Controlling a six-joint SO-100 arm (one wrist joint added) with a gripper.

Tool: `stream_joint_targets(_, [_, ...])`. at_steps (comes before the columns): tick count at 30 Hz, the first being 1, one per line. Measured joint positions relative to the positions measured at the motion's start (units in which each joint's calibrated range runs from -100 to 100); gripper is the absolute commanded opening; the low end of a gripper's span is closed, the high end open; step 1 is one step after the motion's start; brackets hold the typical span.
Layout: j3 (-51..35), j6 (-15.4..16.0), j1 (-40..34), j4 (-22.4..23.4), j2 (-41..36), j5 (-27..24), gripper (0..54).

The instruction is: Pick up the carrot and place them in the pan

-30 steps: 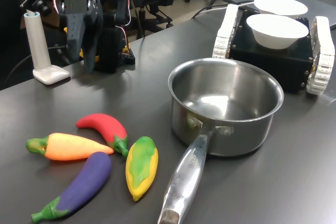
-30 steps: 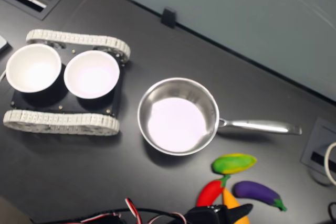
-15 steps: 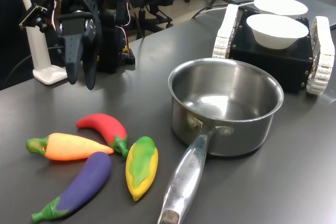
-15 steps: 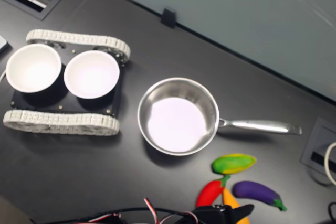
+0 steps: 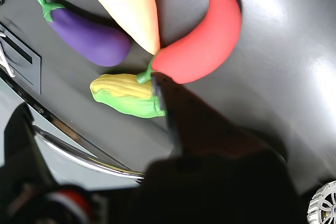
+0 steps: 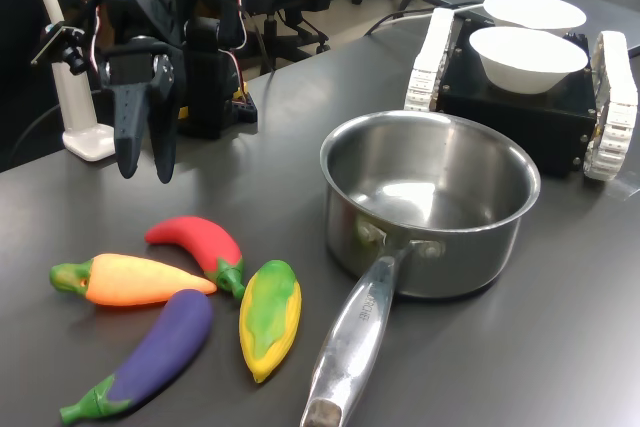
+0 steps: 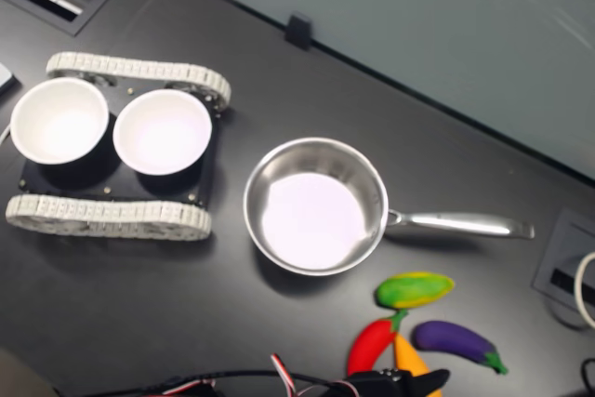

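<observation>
Nearest the camera in the first exterior view: eggplant (image 6: 150,350) lying on the dark table (image 6: 540,347), with the pan's long handle pointing toward the camera beside it. Just behind the eggplant the carrot (image 6: 130,279) lies flat, green stub toward the first exterior view's left, tip touching or nearly touching the red chilli (image 6: 200,243); a small gap separates it from the eggplant. Corn cob (image 6: 270,317) sits between the chilli and the pan handle. All four veg cluster together, apart from the pan (image 6: 430,202), which stands upright and has nothing inside, to the first exterior view's right of them. Gripper (image 6: 140,152) hangs above the table behind the veg, fingers pointing down, partly open, holding nothing, clear of the carrot. Wrist view shows the carrot (image 5: 128,6) between eggplant (image 5: 89,35) and chilli (image 5: 205,35), one dark finger (image 5: 173,114) over the corn. Farther back: tracked black base (image 6: 530,97) carrying two white bowls (image 6: 525,57). In the second exterior view the carrot (image 7: 402,352) is mostly hidden at the bottom edge, the pan (image 7: 316,206) mid-frame.
</observation>
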State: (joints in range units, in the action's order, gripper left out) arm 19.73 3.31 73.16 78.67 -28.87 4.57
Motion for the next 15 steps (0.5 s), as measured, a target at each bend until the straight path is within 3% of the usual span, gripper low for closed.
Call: stream_joint_targets(15, [-3.71,0.0,2.75,0.0,5.56,-0.44,38.1])
